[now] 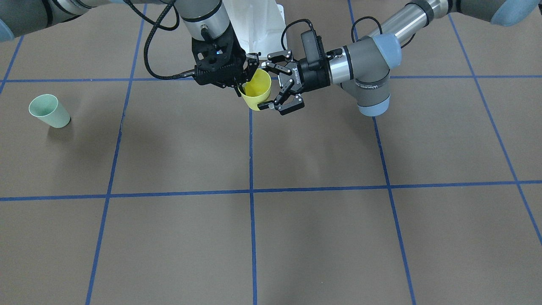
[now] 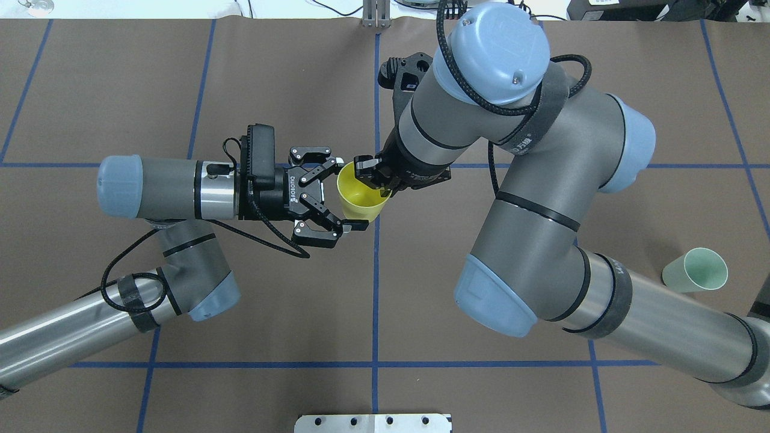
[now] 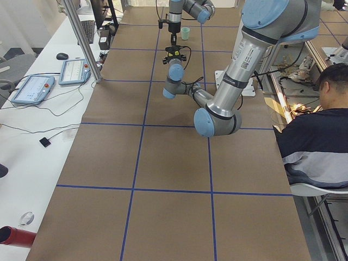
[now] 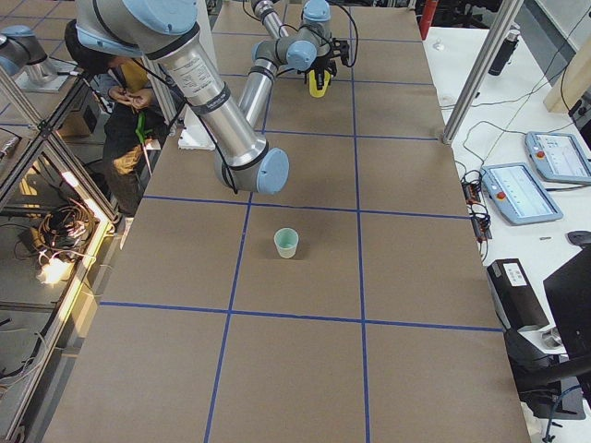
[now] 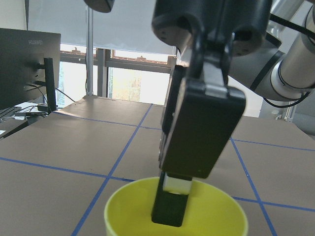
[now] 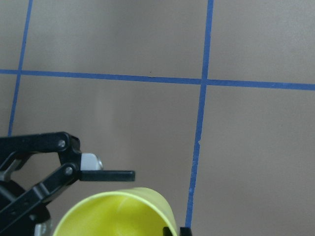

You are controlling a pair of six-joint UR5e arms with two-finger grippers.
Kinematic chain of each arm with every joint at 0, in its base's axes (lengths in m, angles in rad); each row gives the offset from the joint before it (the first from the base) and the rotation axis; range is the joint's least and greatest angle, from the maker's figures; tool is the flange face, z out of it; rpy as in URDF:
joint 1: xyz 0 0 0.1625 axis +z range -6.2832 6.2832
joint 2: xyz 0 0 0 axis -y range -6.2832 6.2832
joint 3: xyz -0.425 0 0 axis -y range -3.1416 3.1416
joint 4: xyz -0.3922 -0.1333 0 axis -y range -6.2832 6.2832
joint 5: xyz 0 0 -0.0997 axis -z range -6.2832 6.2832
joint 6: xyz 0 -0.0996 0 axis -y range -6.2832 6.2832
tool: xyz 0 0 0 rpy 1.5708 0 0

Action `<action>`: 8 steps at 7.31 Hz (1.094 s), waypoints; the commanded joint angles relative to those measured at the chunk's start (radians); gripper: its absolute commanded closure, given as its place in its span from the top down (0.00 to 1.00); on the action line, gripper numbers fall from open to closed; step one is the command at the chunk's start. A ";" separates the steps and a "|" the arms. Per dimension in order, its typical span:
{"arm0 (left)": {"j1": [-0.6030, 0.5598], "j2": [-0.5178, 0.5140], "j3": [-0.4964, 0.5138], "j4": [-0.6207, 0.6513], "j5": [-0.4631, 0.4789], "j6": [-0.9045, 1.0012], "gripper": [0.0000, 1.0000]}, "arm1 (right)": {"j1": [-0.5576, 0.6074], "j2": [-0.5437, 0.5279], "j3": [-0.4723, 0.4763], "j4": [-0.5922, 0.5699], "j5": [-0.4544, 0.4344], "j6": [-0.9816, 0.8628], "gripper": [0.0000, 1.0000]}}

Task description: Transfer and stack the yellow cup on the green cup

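The yellow cup [image 1: 256, 91] hangs above the table near the middle, mouth up and tilted. My right gripper [image 1: 247, 80] comes down from above and is shut on its rim, with one finger [image 5: 170, 206] inside the cup. My left gripper [image 1: 266, 84] reaches in level from the side and is open, with a finger [image 6: 106, 174] on either side of the cup and slightly apart from it. The cup also shows in the overhead view [image 2: 360, 195], between the left gripper [image 2: 348, 193] and the right gripper [image 2: 376, 180]. The green cup [image 2: 696, 270] stands upright on the table far to my right.
The brown table [image 1: 296, 237] carries a grid of blue tape lines. The white robot base [image 1: 262, 25] is behind the grippers. A metal plate [image 2: 373, 423] sits at the near edge. An operator [image 3: 321, 130] sits beside the table, and tablets [image 3: 32, 87] lie on a side bench.
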 commanded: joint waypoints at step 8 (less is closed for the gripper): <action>-0.006 0.010 0.021 0.014 0.144 -0.006 1.00 | 0.272 -0.144 0.061 -0.016 0.021 -0.004 0.00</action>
